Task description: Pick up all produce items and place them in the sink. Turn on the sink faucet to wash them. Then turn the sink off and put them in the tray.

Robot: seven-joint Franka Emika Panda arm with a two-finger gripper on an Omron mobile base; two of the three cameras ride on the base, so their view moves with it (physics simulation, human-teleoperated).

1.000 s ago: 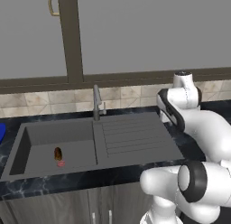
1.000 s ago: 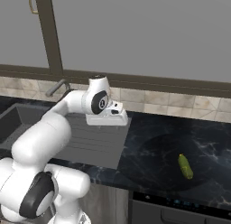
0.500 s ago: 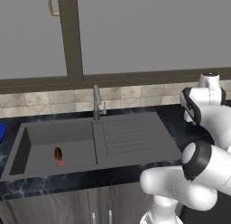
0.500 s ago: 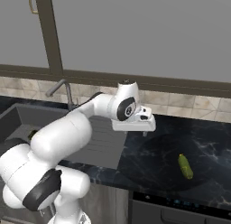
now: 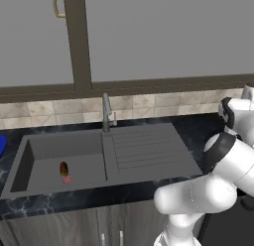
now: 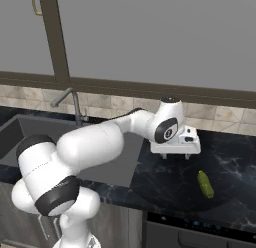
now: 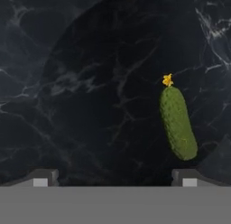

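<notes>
A stubby brown-orange produce item (image 5: 64, 168) lies on the floor of the dark grey sink (image 5: 64, 145), beside a small flat red spot (image 5: 67, 179). The slim grey faucet (image 5: 105, 111) stands behind the basin's right corner. A green cucumber (image 6: 205, 184) with a yellowish tip lies on the black counter to the right of the sink. My gripper (image 6: 176, 156) hangs open above the counter, a little behind and to the left of that cucumber. In the hand view the cucumber (image 7: 178, 123) lies just ahead of the right fingertip (image 7: 187, 175), and nothing is between the jaws of the gripper (image 7: 115, 177). An edge of the blue tray (image 5: 1, 146) shows at the far left.
A ribbed drainboard (image 5: 144, 151) joins the basin on its right. A tiled backsplash and a dark-framed window with grey panes run behind the counter. A faint round dark cooktop area (image 6: 190, 187) surrounds the cucumber. The counter's front edge runs close below it.
The arm has swung right, from above the drainboard to over the black counter next to the cucumber. The gripper stayed open. The produce items have not moved.
</notes>
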